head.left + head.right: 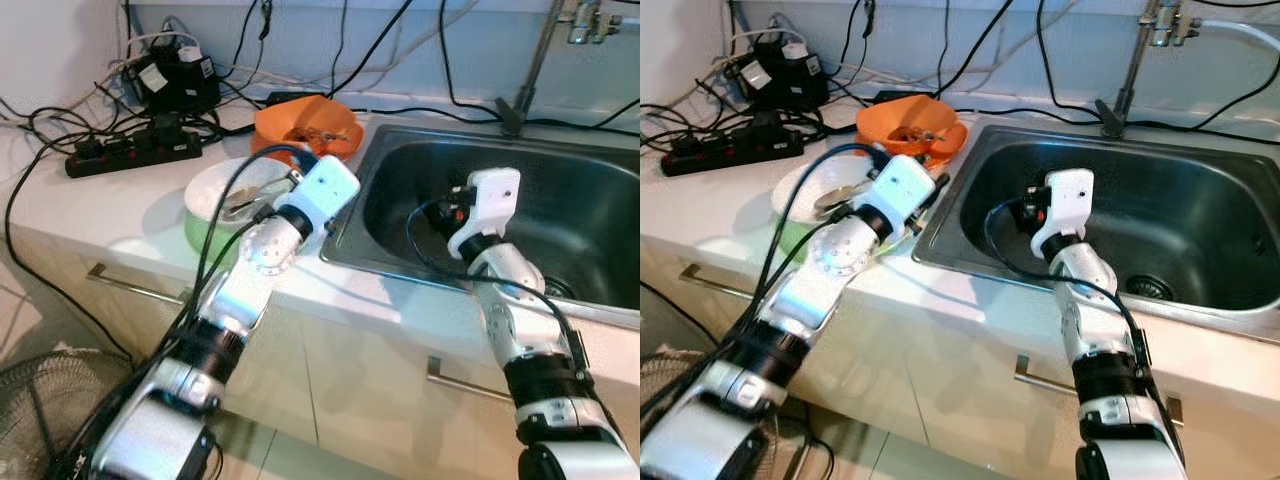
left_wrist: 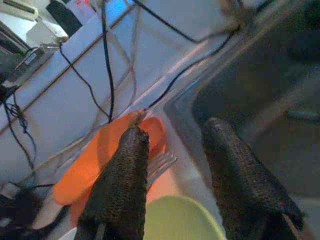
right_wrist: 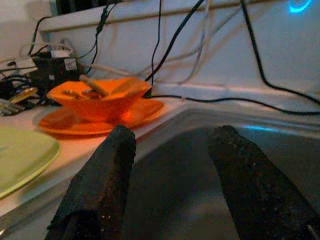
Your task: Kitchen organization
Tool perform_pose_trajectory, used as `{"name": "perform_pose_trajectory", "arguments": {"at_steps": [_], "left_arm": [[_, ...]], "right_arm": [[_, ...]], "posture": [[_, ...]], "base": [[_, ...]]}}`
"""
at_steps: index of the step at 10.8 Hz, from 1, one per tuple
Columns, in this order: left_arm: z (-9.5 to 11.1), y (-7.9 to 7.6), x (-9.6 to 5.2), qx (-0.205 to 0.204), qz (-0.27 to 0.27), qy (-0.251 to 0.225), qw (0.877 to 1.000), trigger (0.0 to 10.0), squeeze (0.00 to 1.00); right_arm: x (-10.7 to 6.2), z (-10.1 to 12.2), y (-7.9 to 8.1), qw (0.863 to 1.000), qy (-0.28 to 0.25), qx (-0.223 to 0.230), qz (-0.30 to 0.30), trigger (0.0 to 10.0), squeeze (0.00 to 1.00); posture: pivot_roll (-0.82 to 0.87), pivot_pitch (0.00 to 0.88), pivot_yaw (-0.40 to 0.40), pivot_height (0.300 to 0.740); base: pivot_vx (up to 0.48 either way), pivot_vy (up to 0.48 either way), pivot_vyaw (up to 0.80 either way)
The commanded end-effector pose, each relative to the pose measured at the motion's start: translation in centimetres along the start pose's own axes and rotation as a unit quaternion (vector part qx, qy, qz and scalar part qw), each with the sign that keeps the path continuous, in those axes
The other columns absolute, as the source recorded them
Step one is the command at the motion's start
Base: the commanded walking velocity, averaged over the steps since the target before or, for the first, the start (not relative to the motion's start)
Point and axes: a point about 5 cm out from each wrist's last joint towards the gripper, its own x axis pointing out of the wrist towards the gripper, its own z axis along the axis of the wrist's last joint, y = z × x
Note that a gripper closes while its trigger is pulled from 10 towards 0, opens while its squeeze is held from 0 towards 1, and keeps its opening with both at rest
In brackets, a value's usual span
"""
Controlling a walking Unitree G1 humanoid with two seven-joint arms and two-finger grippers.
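Nearest the sink (image 1: 600, 310), the right tool (image 3: 170, 170) hangs over its basin, fingers apart and empty. The left tool (image 2: 172, 175), also spread and empty, hovers beside the sink's rim above the green plate (image 2: 175, 220). Beyond sits the orange bowl (image 3: 97, 100) on the desk (image 1: 100, 200).

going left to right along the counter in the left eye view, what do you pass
black power strip → green and white dishes with the left gripper over them → orange bowl → steel sink, with the right gripper in it → faucet
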Motion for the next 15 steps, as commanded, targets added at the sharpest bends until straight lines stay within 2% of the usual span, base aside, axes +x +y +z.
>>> {"name": "perform_pose_trajectory", "arguments": {"at_steps": [1, 2, 3, 4, 5, 9, 11, 13, 15], "left_arm": [[0.2, 0.4, 0.3, 0.026, 0.007, -0.001, 1.0, 10.0, 0.0], [0.2, 0.5, 0.4, 0.031, 0.011, 0.0, 0.999, 10.0, 0.0], [0.2, 0.6, 0.5, 0.033, 0.015, 0.001, 0.999, 10.0, 1.0], [0.1, 0.7, 0.7, 0.055, 0.02, 0.005, 0.998, 10.0, 0.18], [-0.2, 0.8, 0.9, 0.073, 0.019, 0.016, 0.997, 10.0, 0.0], [-1.0, 1.0, 1.6, 0.153, 0.017, 0.051, 0.987, 10.0, 0.0], [-1.0, 1.4, 2.0, 0.17, 0.034, 0.059, 0.983, 10.0, 0.0], [-1.3, 1.4, 2.1, 0.176, 0.034, 0.066, 0.982, 0.0, 0.0], [-1.4, 1.3, 2.1, 0.178, 0.034, 0.067, 0.981, 0.0, 0.0]], "right_arm": [[0.1, 0.4, 0.3, 1.0, -0.005, 0.002, 0.004, 10.0, 0.0], [0.0, 0.5, 0.3, 1.0, -0.004, 0.003, 0.003, 10.0, 0.0], [0.0, 0.5, 0.2, 1.0, -0.003, 0.003, 0.002, 10.0, 0.0], [-0.1, 0.4, 0.1, 1.0, 0.0, 0.003, -0.001, 10.0, 0.0], [-0.1, 0.5, 0.2, 1.0, 0.001, 0.002, 0.0, 10.0, 0.0], [0.1, 0.6, 0.3, 1.0, 0.002, 0.002, 0.001, 10.0, 0.0], [0.1, 0.6, 0.4, 1.0, 0.002, 0.003, 0.003, 10.0, 0.0], [0.2, 0.5, 0.4, 1.0, 0.004, 0.003, 0.002, 10.0, 0.0], [0.2, 0.4, 0.4, 1.0, 0.005, 0.004, 0.002, 10.0, 0.0]], "posture": [[0.05, 0.017, 0.091, 0.74], [0.05, 0.017, 0.091, 0.74], [0.05, 0.017, 0.091, 0.74], [0.05, 0.017, 0.091, 0.74], [0.05, 0.016, 0.09, 0.74], [0.05, 0.015, 0.086, 0.74], [0.05, 0.013, 0.089, 0.74], [0.05, 0.011, 0.09, 0.74], [0.05, 0.012, 0.091, 0.74]], "base": [[0.0, 0.0, 0.0], [0.0, 0.0, 0.0], [0.0, 0.0, 0.0], [0.0, 0.0, 0.0], [0.0, 0.0, 0.0], [0.0, 0.0, 0.0], [0.0, 0.0, 0.0], [0.0, 0.0, 0.0], [0.0, 0.0, 0.0]]}}
